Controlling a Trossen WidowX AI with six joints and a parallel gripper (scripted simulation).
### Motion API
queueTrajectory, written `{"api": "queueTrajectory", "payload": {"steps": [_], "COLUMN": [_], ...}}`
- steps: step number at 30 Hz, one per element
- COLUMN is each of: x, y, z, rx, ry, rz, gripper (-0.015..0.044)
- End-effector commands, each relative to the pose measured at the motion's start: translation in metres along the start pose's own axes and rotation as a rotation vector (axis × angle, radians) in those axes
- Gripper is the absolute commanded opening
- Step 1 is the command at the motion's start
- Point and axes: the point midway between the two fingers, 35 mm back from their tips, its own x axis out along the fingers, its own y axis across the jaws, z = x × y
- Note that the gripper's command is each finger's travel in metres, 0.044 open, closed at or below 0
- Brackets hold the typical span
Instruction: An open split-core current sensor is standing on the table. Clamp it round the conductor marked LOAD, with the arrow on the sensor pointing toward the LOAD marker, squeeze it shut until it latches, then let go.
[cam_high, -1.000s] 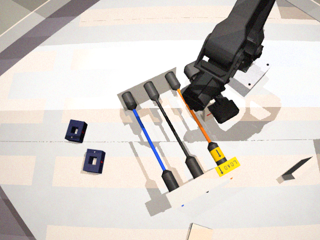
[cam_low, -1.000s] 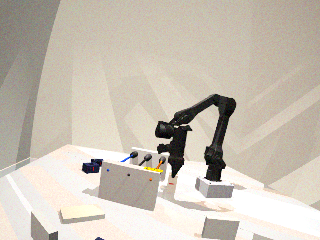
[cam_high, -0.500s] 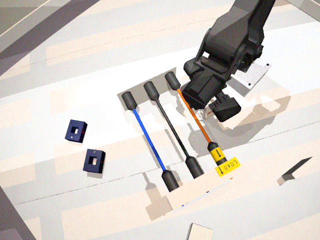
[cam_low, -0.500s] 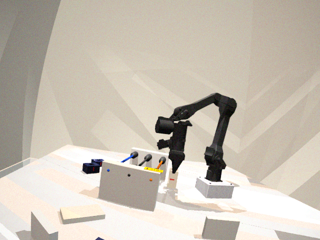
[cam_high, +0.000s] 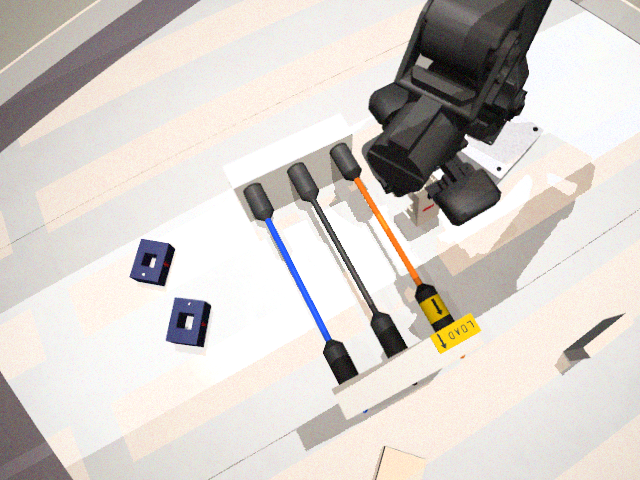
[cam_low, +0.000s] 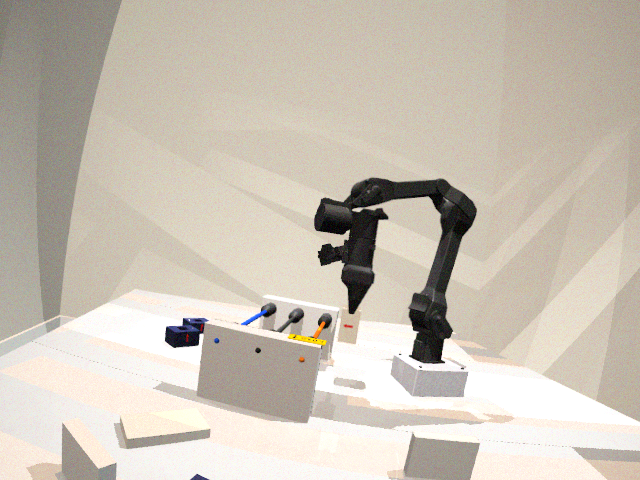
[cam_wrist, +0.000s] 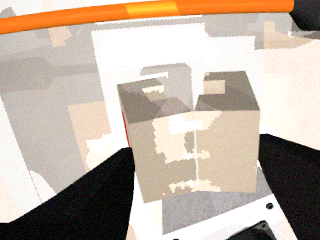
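The beige split-core sensor is open, its two halves spread at the top in the wrist view. My gripper is shut on the sensor, one finger on each outer side, and holds it above the table, over its shadow. A red arrow on its side points left in the exterior view. The orange conductor runs beside the sensor, not inside it. The yellow LOAD marker sits at its near end. The fingertips are hidden in the top view.
A black conductor and a blue conductor run alongside, between a front plate and a back plate. Two dark blue blocks lie left. Loose beige blocks lie in front.
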Motion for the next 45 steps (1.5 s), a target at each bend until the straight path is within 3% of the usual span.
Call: {"api": "queueTrajectory", "payload": {"steps": [1,12,45], "x": [-0.025,-0.042,-0.037], "y": [-0.001,-0.003,-0.003], "z": [-0.003,-0.005,0.039], "rx": [0.004,-0.049,-1.097], "ry": [-0.011,-0.010,-0.016], "rz": [0.007,0.007,-0.001], "gripper": [0.0000,0.0000,0.0000]}}
